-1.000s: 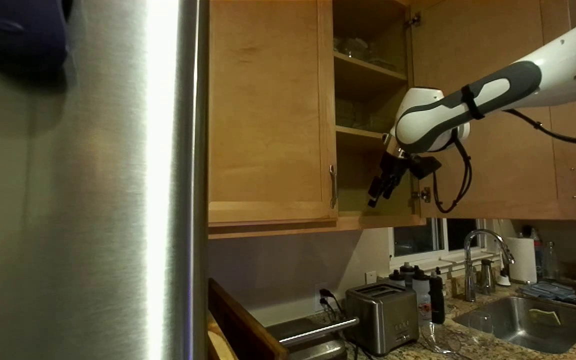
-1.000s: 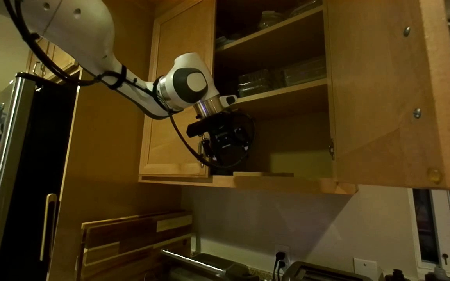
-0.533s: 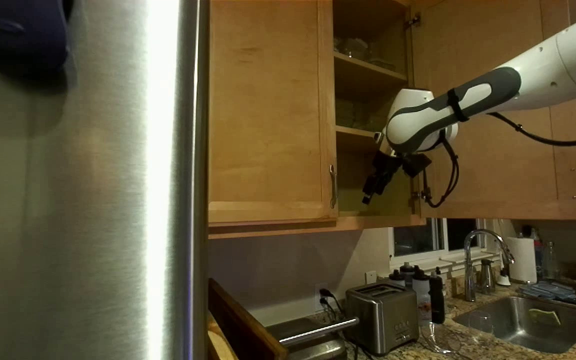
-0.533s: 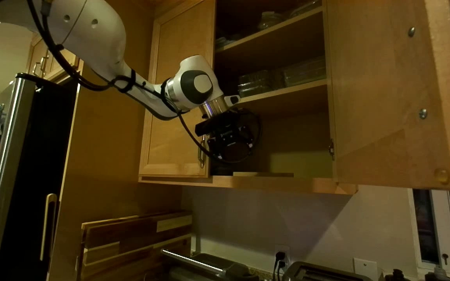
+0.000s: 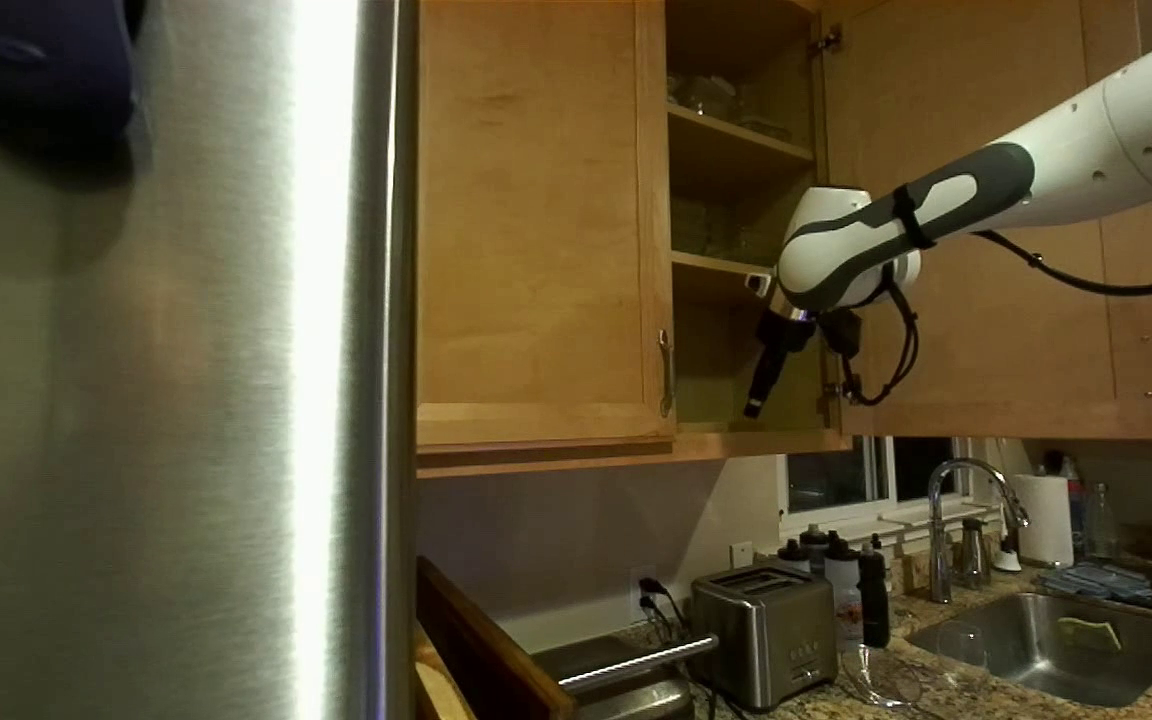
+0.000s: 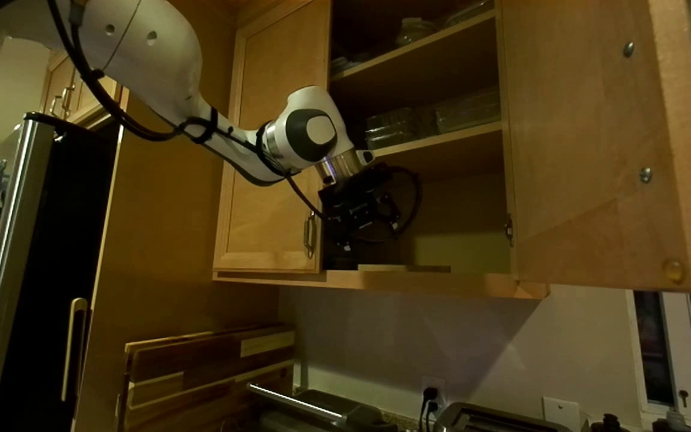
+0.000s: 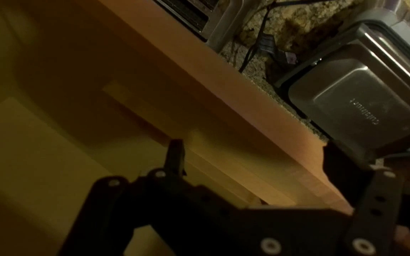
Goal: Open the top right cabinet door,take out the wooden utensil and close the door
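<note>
Aligning comes first: pincer [image 7: 253, 151] spread, straddle the wooden utensil [image 6: 404, 268], presumably that flat bar on the cabinet floor [image 7: 194, 106]; descend squarely, then grip. The top right cabinet door [image 6: 585, 144] stands open.

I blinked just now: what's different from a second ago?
In an exterior view, the white jointed robot arm has shifted right, its black two-fingered gripper has turned, and the open honey-oak cabinet door has swung slightly. Nothing was grasped or released. The flat pale wooden piece inside lies unmoved.
</note>
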Available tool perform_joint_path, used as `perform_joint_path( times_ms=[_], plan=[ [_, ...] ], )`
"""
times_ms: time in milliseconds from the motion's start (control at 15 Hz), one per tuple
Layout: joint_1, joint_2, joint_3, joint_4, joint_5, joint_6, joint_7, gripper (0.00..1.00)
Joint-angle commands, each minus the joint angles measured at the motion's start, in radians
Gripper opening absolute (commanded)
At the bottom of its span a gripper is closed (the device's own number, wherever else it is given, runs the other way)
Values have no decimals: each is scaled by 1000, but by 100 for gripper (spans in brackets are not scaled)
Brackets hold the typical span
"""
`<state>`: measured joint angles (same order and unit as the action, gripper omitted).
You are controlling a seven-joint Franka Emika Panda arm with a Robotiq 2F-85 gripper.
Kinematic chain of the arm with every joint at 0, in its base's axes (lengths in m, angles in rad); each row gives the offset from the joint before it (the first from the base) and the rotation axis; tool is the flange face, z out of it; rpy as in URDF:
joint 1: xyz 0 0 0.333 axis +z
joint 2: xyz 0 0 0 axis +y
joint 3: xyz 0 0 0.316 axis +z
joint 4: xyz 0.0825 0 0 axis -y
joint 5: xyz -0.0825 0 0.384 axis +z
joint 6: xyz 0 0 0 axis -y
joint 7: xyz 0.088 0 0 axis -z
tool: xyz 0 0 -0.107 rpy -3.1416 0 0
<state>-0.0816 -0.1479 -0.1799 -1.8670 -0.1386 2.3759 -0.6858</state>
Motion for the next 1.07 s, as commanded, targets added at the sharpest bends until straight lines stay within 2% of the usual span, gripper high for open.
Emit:
perform_joint_path(
  times_ms=[0, 467, 800, 1000],
  plan=[
    [-3, 18, -21, 45, 28, -21, -180, 100],
    [8, 96, -8, 147, 133, -68, -434, 100],
    [-12, 194, 24, 257, 211, -160, -577, 100],
    [-22, 242, 42, 325, 219, -205, -619, 100]
  ],
)
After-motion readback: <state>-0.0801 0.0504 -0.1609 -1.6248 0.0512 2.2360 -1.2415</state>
